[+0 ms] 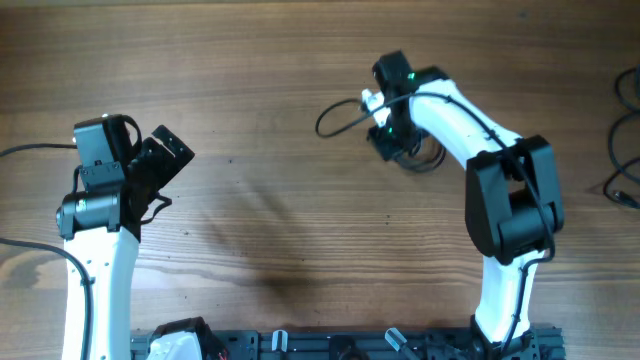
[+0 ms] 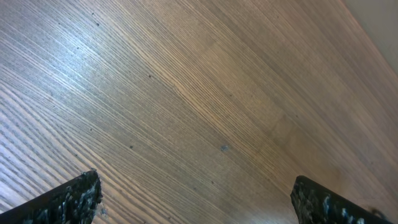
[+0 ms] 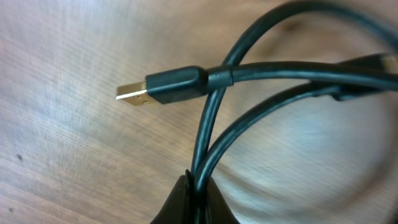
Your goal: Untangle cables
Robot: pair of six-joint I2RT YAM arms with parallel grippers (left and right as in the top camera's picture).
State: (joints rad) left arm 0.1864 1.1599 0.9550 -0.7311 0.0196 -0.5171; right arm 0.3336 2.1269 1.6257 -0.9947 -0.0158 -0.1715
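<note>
Right gripper [image 1: 388,126] is out toward the far edge of the bench [image 1: 250,60], a little right of the middle, and it's clenched on the cables [image 3: 280,70]. On the wrist view, two black strands are pinched between its fingers [image 3: 177,208], crossing just above the grip. A gold-tipped plug [image 3: 158,87] pokes out to the left, over the wood. From overhead, one thin loop [image 1: 319,124] arcs out left of that gripper, and a darker coil [image 1: 428,163] lies just beside it on the right. Left gripper [image 2: 196,202] sits near the left edge, well apart from the cables, released, with bare wood grain showing between its fingertips. More black cords [image 1: 622,190] lie at the right edge.
</note>
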